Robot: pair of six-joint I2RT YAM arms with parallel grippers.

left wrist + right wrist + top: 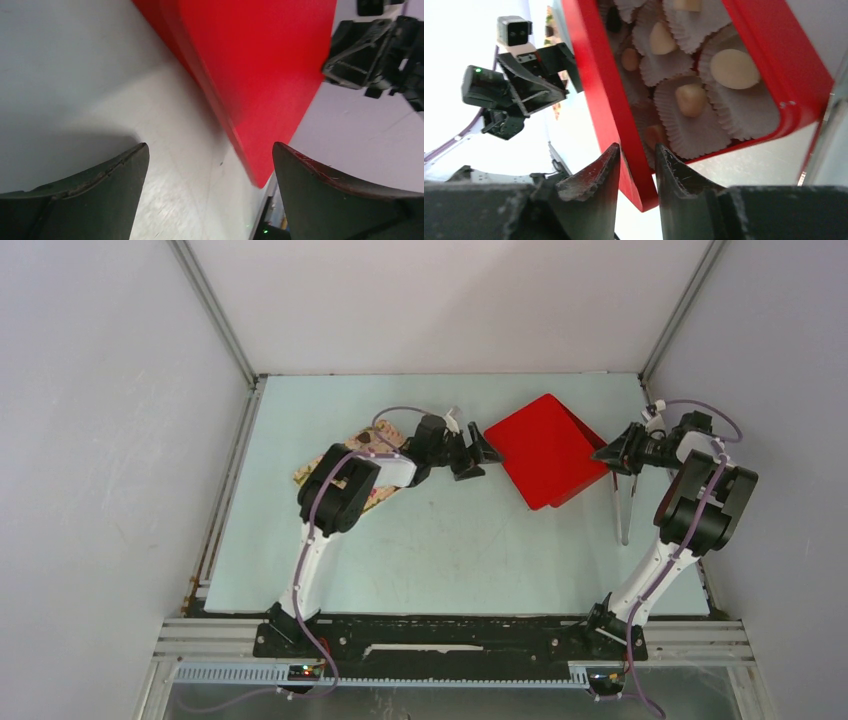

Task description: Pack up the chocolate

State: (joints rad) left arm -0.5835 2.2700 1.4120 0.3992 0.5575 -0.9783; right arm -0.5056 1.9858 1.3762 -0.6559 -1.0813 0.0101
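**Item: chocolate (734, 67).** Small lumps, mostly pale cream or tan and at least one dark, each in a white paper cup (696, 135). The cups sit inside a red box (784, 60). Seen only from the right wrist.

**Position against the right gripper (636, 150).** The lumps lie just past the fingertips, on the far side of the finger at the right of that view. The nearest is a brownish one just ahead of that fingertip. The pale ones are farther on, toward the box's far wall. No finger touches a lump.

**Right gripper, state.** The fingers stand a narrow way apart, astride the red edge of the lid (545, 445). One finger is against the edge. The other looks just off it, so whether the edge is pinched cannot be told.

**Left gripper (210, 147).** The fingers are spread wide and hold nothing. One corner of the lid pokes between them, nearer the finger at the right of that view and not touching it. The lid hides the chocolate from this side.

**Surroundings.** The two grippers face each other across the box on a pale table (430, 540). A flower-printed tray (385, 430) lies behind the left gripper, partly under that arm.
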